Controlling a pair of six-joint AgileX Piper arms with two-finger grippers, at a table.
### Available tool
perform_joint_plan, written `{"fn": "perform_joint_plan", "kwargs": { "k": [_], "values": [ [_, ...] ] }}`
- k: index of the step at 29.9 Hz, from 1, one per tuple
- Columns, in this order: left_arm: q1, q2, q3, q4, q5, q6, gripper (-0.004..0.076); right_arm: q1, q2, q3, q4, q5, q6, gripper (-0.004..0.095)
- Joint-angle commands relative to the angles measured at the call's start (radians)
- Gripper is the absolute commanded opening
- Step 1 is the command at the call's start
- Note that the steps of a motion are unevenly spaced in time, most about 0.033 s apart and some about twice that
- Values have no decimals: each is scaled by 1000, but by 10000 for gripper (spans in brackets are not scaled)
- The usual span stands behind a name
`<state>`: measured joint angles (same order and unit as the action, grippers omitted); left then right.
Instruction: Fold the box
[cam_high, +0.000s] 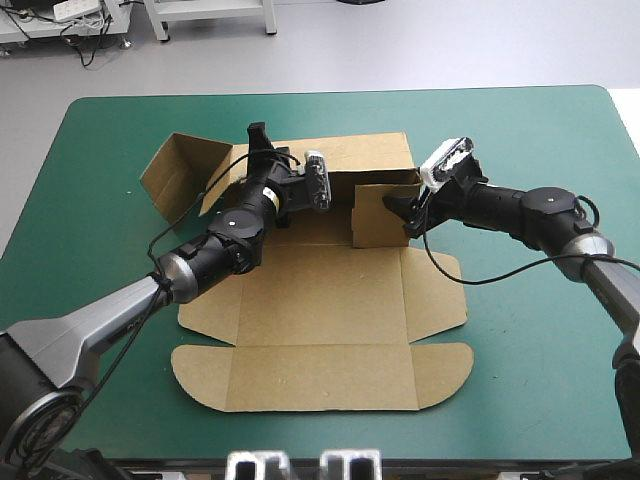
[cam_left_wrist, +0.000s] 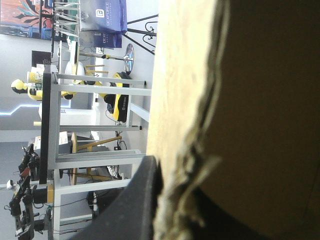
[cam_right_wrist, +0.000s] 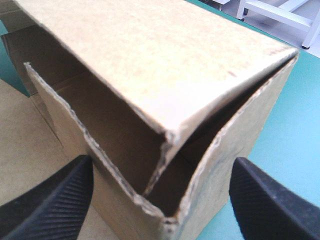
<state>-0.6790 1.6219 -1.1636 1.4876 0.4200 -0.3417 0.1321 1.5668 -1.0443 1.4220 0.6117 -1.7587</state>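
High view: the brown box lies mid-table on the teal-green cover, far walls raised, near lid flat. The left gripper is at the far wall and the right gripper at the raised right-hand flap.

Left wrist view: one black finger presses the wall's torn edge, so the grip appears clamped on the board.

Right wrist view: the fingers stand wide apart, with the box corner between and just ahead of them. The board is probably light, stiff and creased, and best pinched at a free wall edge.
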Motion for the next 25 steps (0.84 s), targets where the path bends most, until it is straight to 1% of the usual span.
{"fn": "perform_joint_plan", "kwargs": {
  "k": [1, 4, 6, 8, 10, 11, 14, 17, 19, 21, 25],
  "values": [
    [-36, -35, -27, -46, -51, -7, 14, 1, -44, -34, 53, 8, 35, 594],
    [-38, -35, -27, -44, -58, 13, 18, 1, -44, -34, 49, 49, 38, 490],
    [-38, -35, -27, -48, -56, 13, 46, 1, -44, -28, 49, 61, 40, 421],
    [-38, -37, -27, -55, -54, 8, 103, 1, -39, -22, 36, 66, 40, 336],
    [-38, -44, -27, -75, -65, -2, 170, 1, -33, -22, 29, 76, 40, 228],
    [-38, -48, -27, -94, -79, -2, 211, 1, -29, -22, 29, 78, 40, 146],
    [-38, -62, -27, -113, -88, -2, 323, 1, -25, -24, 32, 69, 34, -25],
    [-38, -79, -27, -135, -95, -7, 408, 1, -25, -34, 30, 64, 43, -23],
    [-38, -96, -27, -167, -126, -7, 440, 1, -25, -52, 25, 33, 93, -23],
    [-50, -118, -27, -190, -148, -7, 447, 1, -25, -72, 10, -8, 138, -23],
    [-120, -170, -27, -186, -148, 3, 447, 1, -25, -126, -76, -116, 224, -23]
  ]
}}
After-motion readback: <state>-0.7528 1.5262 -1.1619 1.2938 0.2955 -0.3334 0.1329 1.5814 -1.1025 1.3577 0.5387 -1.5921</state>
